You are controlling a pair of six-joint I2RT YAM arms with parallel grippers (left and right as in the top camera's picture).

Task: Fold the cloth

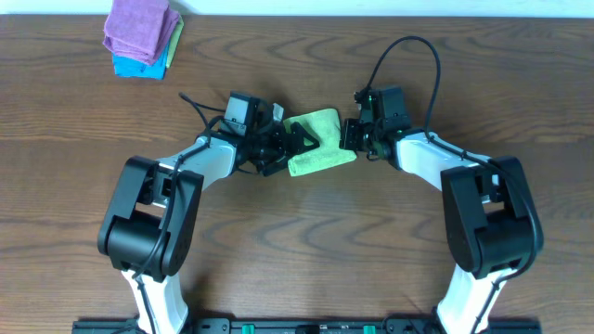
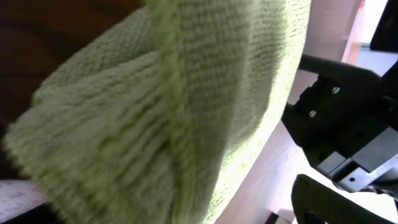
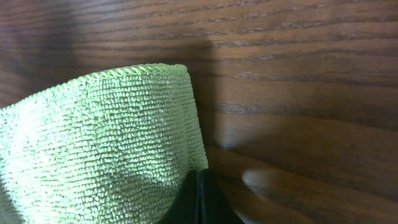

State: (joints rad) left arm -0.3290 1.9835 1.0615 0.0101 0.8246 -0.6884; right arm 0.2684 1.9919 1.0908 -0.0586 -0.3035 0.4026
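Note:
The lime-green cloth (image 1: 322, 148) lies folded and bunched at the middle of the wooden table, between my two grippers. My left gripper (image 1: 295, 141) stands open at the cloth's left edge. In the left wrist view the cloth (image 2: 155, 112) fills most of the picture, and dark gripper parts show along the right side. My right gripper (image 1: 349, 136) is at the cloth's right edge. In the right wrist view its jaws (image 3: 200, 190) are pressed together where the edge of the cloth (image 3: 99, 143) ends, pinching it. The right gripper's black body (image 2: 348, 118) shows beyond the cloth.
A stack of folded cloths, purple on top of blue (image 1: 141, 37), sits at the back left corner. Black cables loop behind both wrists (image 1: 408, 56). The brown wooden table (image 1: 297, 250) runs to the front between the two arm bases.

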